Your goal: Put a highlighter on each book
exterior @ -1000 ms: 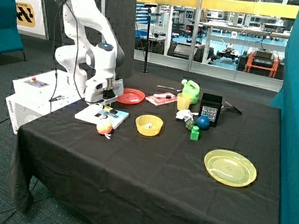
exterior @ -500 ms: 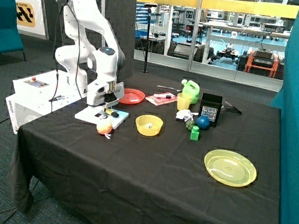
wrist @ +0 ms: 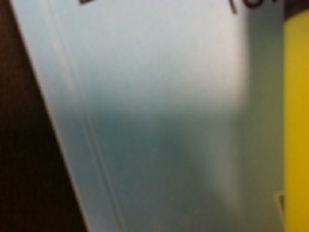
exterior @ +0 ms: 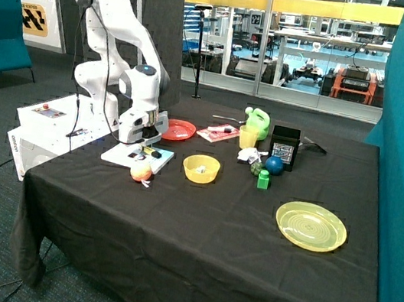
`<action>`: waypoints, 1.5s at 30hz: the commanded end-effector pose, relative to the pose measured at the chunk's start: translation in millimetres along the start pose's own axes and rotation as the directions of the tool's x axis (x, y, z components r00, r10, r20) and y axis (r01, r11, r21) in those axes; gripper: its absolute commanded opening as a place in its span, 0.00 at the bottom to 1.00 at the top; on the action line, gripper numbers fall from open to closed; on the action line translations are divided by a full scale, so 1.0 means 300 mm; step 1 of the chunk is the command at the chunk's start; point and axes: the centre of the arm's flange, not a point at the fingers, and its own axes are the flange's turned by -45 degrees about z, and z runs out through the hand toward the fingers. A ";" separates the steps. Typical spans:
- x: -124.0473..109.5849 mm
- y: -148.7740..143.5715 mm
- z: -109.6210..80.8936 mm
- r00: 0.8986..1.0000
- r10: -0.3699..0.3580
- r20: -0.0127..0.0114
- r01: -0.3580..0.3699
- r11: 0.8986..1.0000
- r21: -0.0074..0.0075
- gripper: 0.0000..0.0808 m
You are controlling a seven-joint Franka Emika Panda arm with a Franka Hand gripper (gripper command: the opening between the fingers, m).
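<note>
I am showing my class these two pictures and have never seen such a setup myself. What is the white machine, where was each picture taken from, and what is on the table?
The white machine is a robot arm; its gripper hangs just above a white book on the black table. One picture comes from a camera standing apart. The other comes from the arm's wrist, so close that it shows mostly the book's pale cover.

A highlighter lies on that book. A pink book lies farther back, with something small and dark on it. Also there: a red plate, a yellow bowl and a yellow plate.
</note>
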 end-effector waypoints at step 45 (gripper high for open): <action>0.129 -0.345 -0.313 0.961 -0.278 -0.002 0.278 0.961 -0.001 0.39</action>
